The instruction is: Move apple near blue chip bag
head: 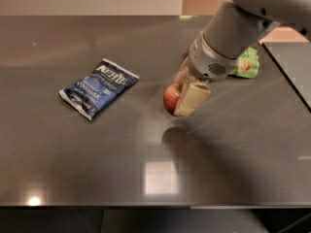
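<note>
While gripper [181, 101] clamps apple [170, 98], seemingly just clear of bench [73, 174] so it carries without rolling, blue chip bag [98, 88] lies flat, well apart; green snack bag [246, 66] behind arm.

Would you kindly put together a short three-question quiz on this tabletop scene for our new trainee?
1. True or false: the claw, right of the dark glossy table's centre, is closed on the small round red apple.
2. In the picture, the flat dark blue crinkly chip bag lies to which side of the apple? A) left B) right C) underneath it
3. Fill in: the crinkly snack bag partly hidden behind the grey arm is ____.
Key: 1 true; 2 A; 3 green.
</note>
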`<state>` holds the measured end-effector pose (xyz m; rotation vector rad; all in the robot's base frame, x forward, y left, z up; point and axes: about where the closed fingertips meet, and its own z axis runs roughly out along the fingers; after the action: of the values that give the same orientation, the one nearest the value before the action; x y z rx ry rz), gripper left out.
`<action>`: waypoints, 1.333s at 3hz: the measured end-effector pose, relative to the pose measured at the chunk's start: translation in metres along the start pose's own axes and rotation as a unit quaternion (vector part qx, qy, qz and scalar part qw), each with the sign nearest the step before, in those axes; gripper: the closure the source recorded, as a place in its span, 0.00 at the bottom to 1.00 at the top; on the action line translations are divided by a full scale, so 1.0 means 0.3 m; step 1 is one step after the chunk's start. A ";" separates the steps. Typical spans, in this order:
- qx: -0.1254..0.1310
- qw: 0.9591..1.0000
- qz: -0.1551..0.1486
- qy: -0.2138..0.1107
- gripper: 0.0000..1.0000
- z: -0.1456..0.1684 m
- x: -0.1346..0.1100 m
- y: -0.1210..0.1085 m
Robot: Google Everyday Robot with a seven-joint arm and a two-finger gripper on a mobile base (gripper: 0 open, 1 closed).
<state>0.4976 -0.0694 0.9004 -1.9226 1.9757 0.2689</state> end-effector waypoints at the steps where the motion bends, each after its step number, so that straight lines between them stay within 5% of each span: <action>1: -0.007 0.999 -0.030 -0.014 1.00 0.009 -0.159 -0.041; 3: -0.031 0.996 -0.075 -0.030 1.00 0.113 -0.401 -0.075; 4: -0.041 0.995 -0.085 -0.028 1.00 0.167 -0.459 -0.091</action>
<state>0.5313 0.0754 0.9116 -2.0956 1.7774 0.3589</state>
